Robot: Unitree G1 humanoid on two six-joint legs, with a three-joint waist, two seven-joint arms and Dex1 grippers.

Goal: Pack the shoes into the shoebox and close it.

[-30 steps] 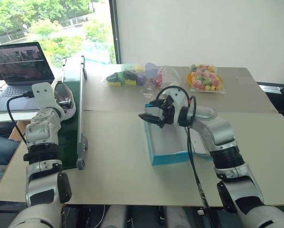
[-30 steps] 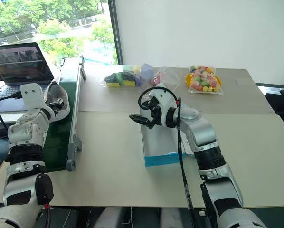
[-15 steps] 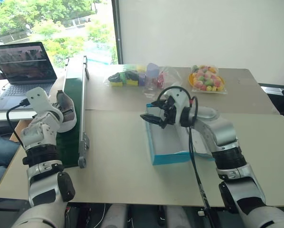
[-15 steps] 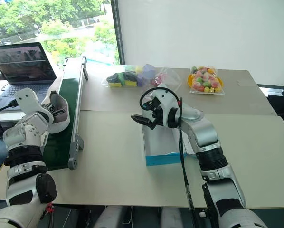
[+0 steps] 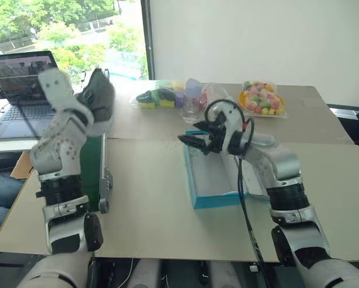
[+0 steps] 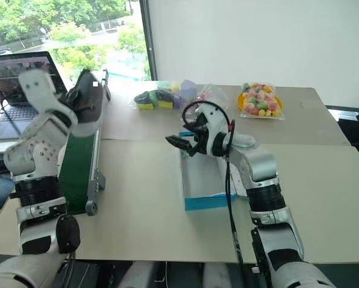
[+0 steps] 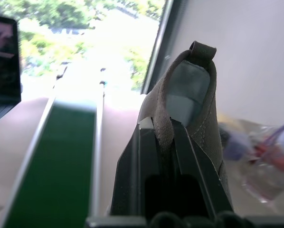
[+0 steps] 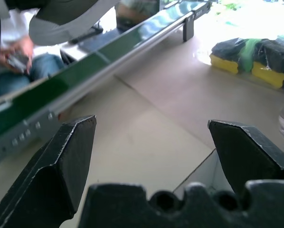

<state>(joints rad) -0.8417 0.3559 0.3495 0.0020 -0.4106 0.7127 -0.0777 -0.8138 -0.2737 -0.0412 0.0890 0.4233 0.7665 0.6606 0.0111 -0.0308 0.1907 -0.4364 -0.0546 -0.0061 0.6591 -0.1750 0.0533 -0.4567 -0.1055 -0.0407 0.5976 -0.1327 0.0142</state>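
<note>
Lifted clear of the green conveyor since the earlier frame, the left gripper now carries a grey shoe in the air, its fingers pinched on the heel collar. This suggests the pick is done and transport to the shoebox comes next; the box lies open on the table. The right gripper hovers spread wide over the box's far end. In the left wrist view the fingers clamp the heel; in the right wrist view the shoe's pale sole hangs above the belt.

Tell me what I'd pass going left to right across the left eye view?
Laptop → grey shoe held up by the left gripper → right gripper over the blue shoebox → bag of colourful sweets.
</note>
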